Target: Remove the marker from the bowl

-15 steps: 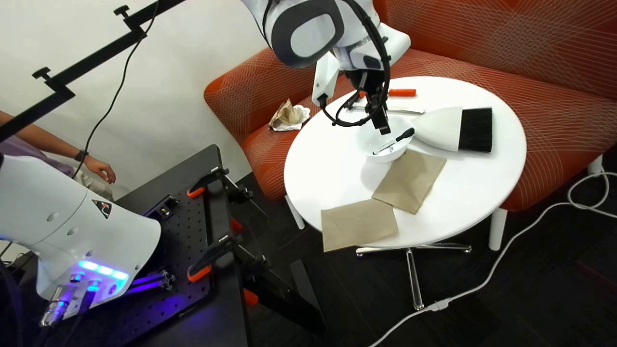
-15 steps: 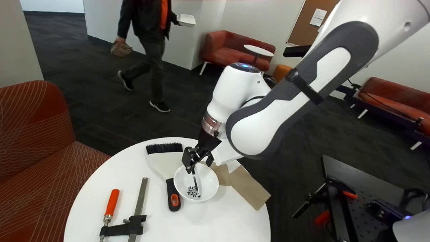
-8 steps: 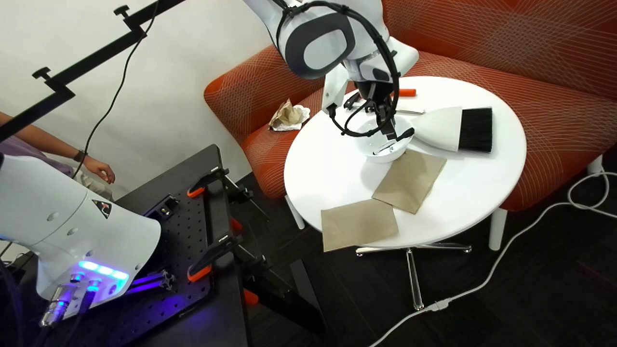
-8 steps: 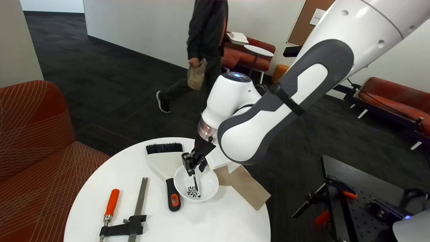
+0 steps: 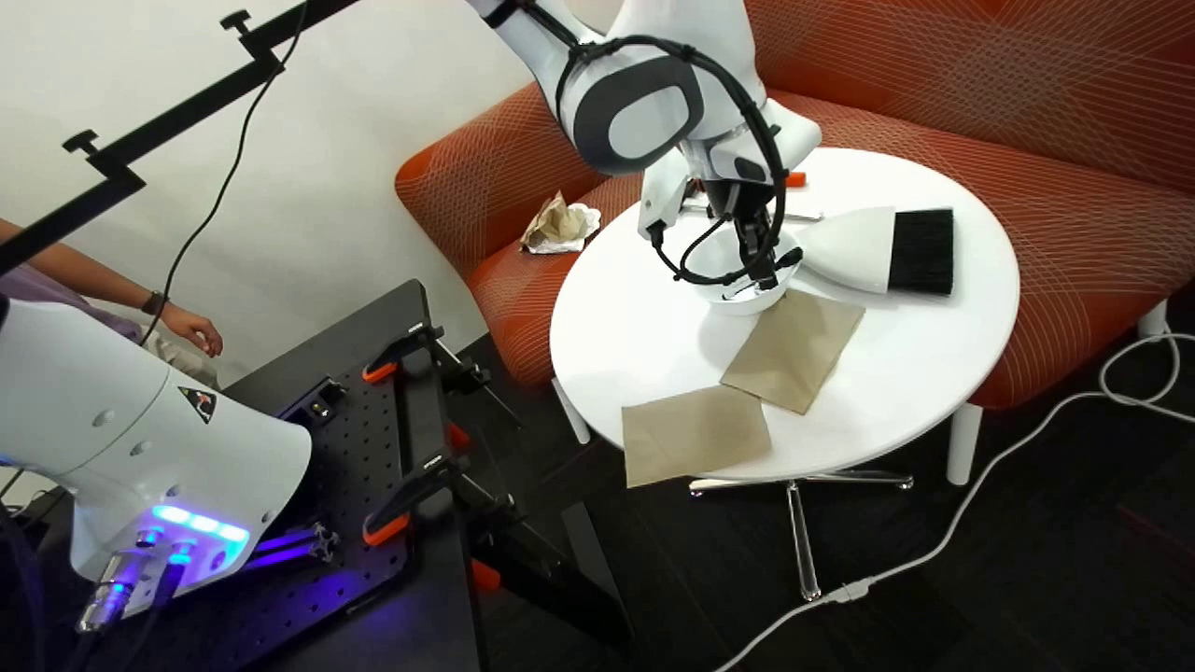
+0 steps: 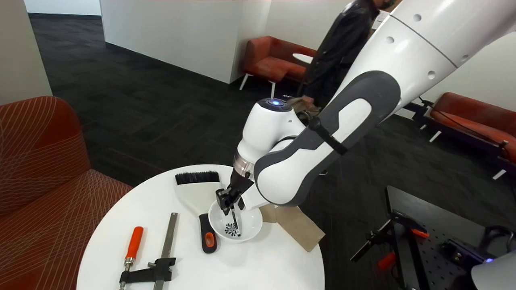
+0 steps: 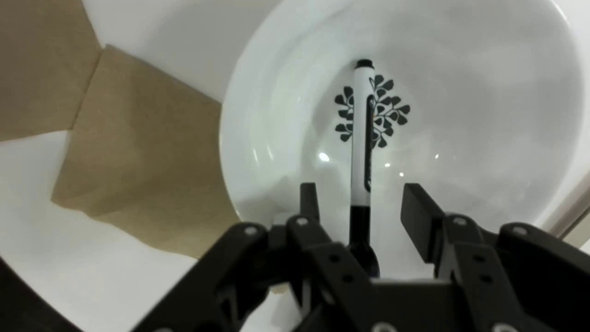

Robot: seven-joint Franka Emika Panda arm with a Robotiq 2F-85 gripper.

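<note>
The marker [image 7: 362, 152] has a white barrel and a black cap. It lies in the white bowl [image 7: 484, 115], across a dark leaf print; it also shows in both exterior views [image 6: 235, 221] [image 5: 738, 292]. The bowl stands on the round table in both exterior views [image 6: 254, 225] [image 5: 747, 306]. My gripper [image 7: 363, 200] is open and empty. In the wrist view its fingers stand on either side of the marker near its cap, with gaps on both sides. The cap end is partly hidden by the gripper. In both exterior views the fingertips [image 6: 233, 206] [image 5: 764, 278] are low over the bowl.
A white brush [image 6: 197, 197] with black bristles lies beside the bowl, its dark handle [image 6: 207, 233] close to the rim. A clamp [image 6: 167, 237] with a red handle lies on the round table [image 6: 262, 266]. Brown paper pieces [image 5: 794, 350] [image 5: 695, 434] lie on the opposite side.
My gripper has moved down into the bowl, toward the marker. The marker and bowl have not moved. A person in the background has walked past to the right.
</note>
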